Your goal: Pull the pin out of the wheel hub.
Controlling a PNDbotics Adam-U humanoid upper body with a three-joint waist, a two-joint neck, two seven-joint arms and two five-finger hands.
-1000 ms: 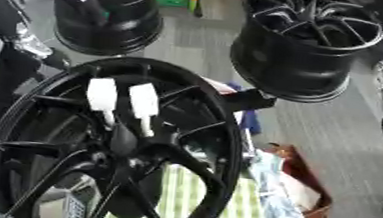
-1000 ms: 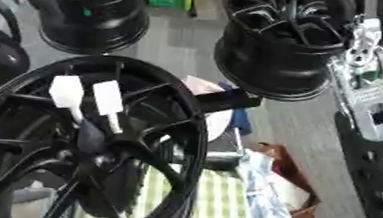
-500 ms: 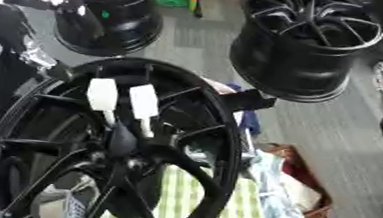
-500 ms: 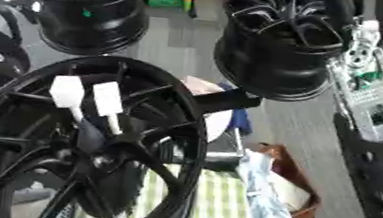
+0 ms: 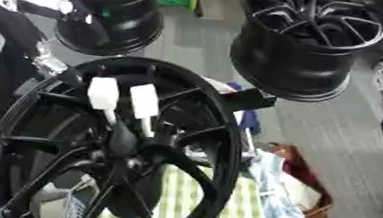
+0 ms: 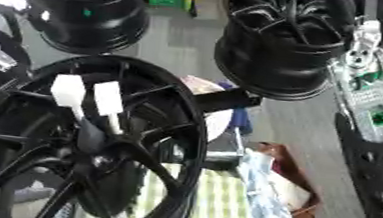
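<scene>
A big black metal wheel with thin spokes (image 5: 146,64) fills the near left part of the view, tipped so its open face looks up. Near the wheel hub (image 5: 126,151), where the spokes meet, two small white flat pieces on thin stems (image 5: 103,92) stand side by side, close but not touching. They seem to be the pin ends, but where the stems go in is dark, so I cannot tell how deep they sit. A robot hand can be seen at the upper left in both views, open and holding nothing, away from the pin. Under the wheel lies a green and white striped cloth (image 5: 179,200). Just beside it on the right are a crumpled light blue cloth (image 5: 270,199) and a brown thing (image 5: 307,181) that is hard to make out. Farther back, two more black wheels sit raised above the grey floor (image 5: 197,46), one on the left (image 5: 107,20) and one on the right (image 5: 310,49), well apart. A silver part with a green patch (image 6: 368,95) runs down the right side. The near wheel is cut off at the bottom and left edges.
</scene>
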